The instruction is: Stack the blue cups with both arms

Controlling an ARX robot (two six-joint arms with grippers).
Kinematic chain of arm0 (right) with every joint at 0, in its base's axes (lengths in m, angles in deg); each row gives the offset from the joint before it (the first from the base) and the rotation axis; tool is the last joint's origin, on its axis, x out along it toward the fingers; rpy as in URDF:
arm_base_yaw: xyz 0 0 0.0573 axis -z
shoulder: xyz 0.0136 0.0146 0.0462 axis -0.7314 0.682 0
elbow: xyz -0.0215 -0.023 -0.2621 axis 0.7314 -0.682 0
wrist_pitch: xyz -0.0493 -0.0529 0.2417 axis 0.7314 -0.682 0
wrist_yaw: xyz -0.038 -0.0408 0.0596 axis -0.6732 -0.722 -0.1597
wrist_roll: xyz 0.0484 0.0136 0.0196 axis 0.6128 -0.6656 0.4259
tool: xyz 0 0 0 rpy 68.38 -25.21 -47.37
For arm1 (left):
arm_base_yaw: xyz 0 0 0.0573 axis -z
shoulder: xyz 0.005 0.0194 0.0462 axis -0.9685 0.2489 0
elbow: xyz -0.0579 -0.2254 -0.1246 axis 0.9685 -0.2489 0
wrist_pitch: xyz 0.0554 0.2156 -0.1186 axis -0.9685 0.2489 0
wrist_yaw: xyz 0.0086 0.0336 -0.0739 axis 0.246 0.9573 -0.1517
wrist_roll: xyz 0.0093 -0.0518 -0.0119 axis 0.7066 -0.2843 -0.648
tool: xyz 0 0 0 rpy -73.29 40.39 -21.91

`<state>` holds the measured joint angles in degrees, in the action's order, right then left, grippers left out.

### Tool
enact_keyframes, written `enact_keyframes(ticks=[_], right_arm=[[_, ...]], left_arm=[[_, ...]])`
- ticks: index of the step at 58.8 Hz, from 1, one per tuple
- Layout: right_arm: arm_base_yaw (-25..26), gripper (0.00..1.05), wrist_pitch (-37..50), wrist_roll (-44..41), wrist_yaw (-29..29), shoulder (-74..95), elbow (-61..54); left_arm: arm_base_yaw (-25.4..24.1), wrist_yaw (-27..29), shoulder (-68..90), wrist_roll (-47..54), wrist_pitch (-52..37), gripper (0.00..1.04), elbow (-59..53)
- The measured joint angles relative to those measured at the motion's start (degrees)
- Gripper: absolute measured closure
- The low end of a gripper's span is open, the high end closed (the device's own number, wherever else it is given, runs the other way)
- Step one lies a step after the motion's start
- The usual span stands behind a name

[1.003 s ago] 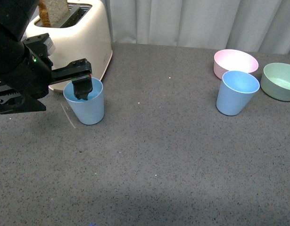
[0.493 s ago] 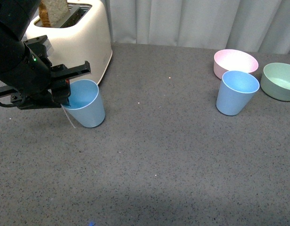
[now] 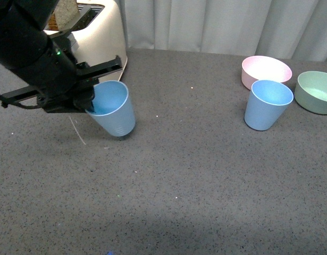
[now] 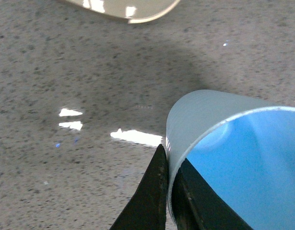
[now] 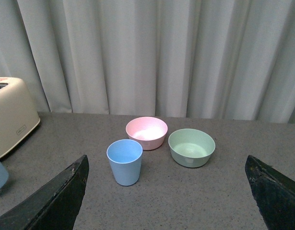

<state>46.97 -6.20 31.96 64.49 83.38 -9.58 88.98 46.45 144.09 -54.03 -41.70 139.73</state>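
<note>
Matte plastic blue cups (image 3: 114, 111), speckled grey tabletop (image 3: 206, 175), glossy cream toaster (image 3: 102, 40)

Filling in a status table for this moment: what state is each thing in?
Held light blue plastic tumbler: tilted, rim pinched.
Standing light blue plastic tumbler: upright, empty, free.
Round pink bowl: upright, empty.
Round green bowl: upright, empty.
Cream toaster: bread in slot.
Left end effector: shut on the held tumbler.
Right end effector: open, empty.

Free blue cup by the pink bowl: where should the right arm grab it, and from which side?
Probably pinch the rim of the standing blue cup from above, one finger inside, one outside, on its near side. It is upright and open-mouthed; the pink bowl sits close behind, the green bowl to one side.
</note>
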Motion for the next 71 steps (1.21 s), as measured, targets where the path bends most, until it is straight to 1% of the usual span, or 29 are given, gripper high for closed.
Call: enact_keyframes(ticks=[16,24,41,53,57,63,65,71], right_arm=[[0.0,0.1,0.0,0.0,0.0,0.0,0.0],[0.0,0.1,0.0,0.0,0.0,0.0,0.0],[0.0,0.1,0.0,0.0,0.0,0.0,0.0],[0.0,0.1,0.0,0.0,0.0,0.0,0.0],[0.0,0.1,0.0,0.0,0.0,0.0,0.0],[0.0,0.1,0.0,0.0,0.0,0.0,0.0],[0.0,0.1,0.0,0.0,0.0,0.0,0.0],[0.0,0.1,0.0,0.0,0.0,0.0,0.0]], left_arm=[[7.5,0.9,4.0,-0.5,1.7,1.01,7.1],[10.1,1.1,7.8,-1.2,3.4,1.01,10.8],[12.4,2.6,13.5,-2.9,7.2,1.01,19.3],[13.3,3.3,14.9,-4.1,8.6,1.01,21.8],[13.5,2.9,14.9,-4.9,8.5,0.93,21.9],[13.7,2.3,14.9,-6.0,8.3,0.73,21.9],[13.7,2.1,14.9,-6.1,8.2,0.69,21.9],[13.7,2.1,14.4,-6.6,7.4,0.53,21.5]])
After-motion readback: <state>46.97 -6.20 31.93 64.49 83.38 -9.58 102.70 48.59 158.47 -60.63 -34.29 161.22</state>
